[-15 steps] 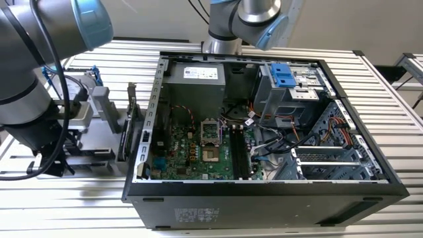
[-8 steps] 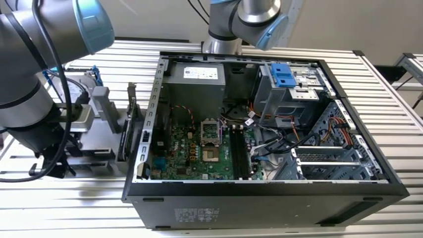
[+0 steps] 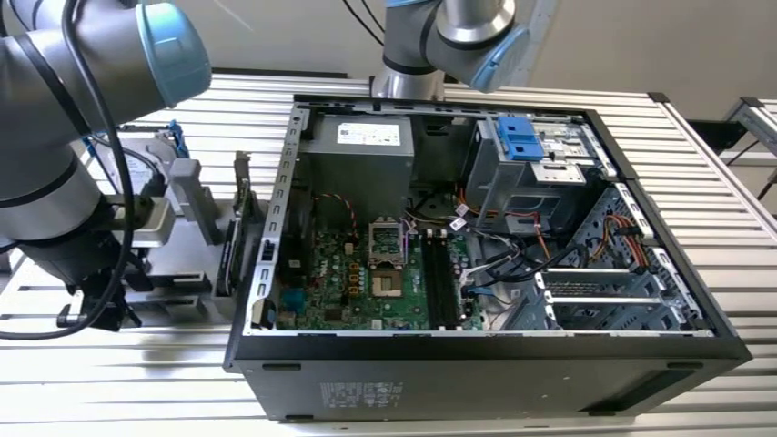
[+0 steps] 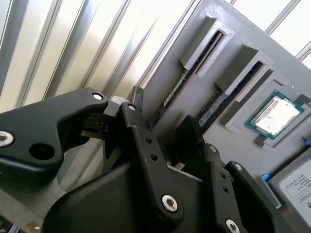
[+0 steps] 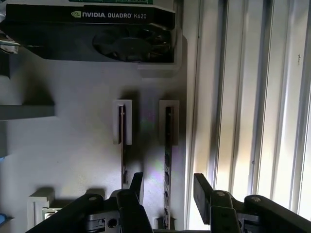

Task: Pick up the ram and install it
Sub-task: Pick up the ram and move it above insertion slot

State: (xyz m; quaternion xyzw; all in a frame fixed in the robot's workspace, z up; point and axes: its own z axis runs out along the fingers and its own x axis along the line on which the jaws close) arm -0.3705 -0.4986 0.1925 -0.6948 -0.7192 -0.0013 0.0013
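Two ram sticks stand on edge in slots of a grey fixture [image 5: 73, 145]. In the first wrist view my gripper [image 5: 169, 188] is open, with one ram [image 5: 167, 155] between its black fingers [image 5: 137, 184] and a gap on either side. The other ram [image 5: 123, 145] stands just outside them. In the second wrist view the gripper [image 4: 160, 116] straddles the same ram [image 4: 167, 99], and the neighbouring ram [image 4: 216, 104] is beside it. In the exterior view the arm reaches down over the fixture [image 3: 182, 228] at that view's left, beside the open computer case [image 3: 486, 355].
A graphics card [image 5: 97, 34] stands in the fixture beyond the rams. A processor chip [image 4: 274, 116] lies in a recess. Inside the case, the motherboard's long black slots [image 3: 439, 278] lie near the middle, with cables [image 3: 510, 246] and drive cages [image 3: 534, 155] to their right.
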